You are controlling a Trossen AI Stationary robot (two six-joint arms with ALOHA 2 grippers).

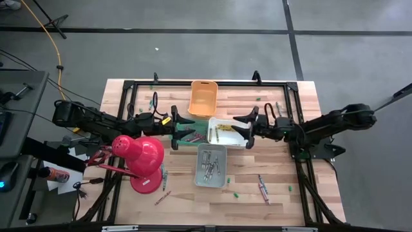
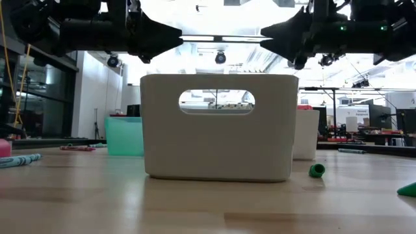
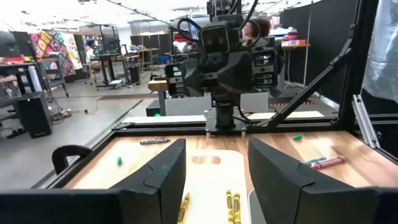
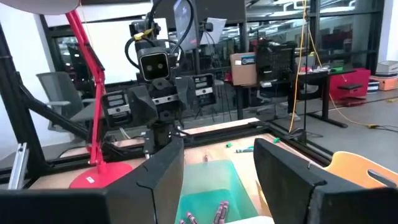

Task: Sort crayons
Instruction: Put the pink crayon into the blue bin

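Crayons lie sorted in bins at the table's middle: yellow ones (image 1: 222,131) in a white bin (image 1: 239,143), red and pink ones (image 1: 191,137) in a teal bin (image 1: 201,122), and grey ones (image 1: 210,166) in a pale grey bin (image 1: 201,180). An orange bin (image 1: 203,96) stands behind them. Loose crayons (image 1: 262,187) lie on the wood. My left gripper (image 1: 185,129) is open and empty above the teal bin. My right gripper (image 1: 237,127) is open and empty above the white bin, facing the left one. The yellow crayons also show in the left wrist view (image 3: 231,208), and the pink ones in the right wrist view (image 4: 217,211).
A red desk lamp (image 1: 140,161) stands at the near left, its shade beside the left arm. More loose crayons lie near the lamp (image 1: 162,196), at the far left (image 1: 154,102) and at the far right (image 1: 278,108). Small green bits (image 2: 316,170) dot the wood. A black frame (image 1: 129,87) rims the table.
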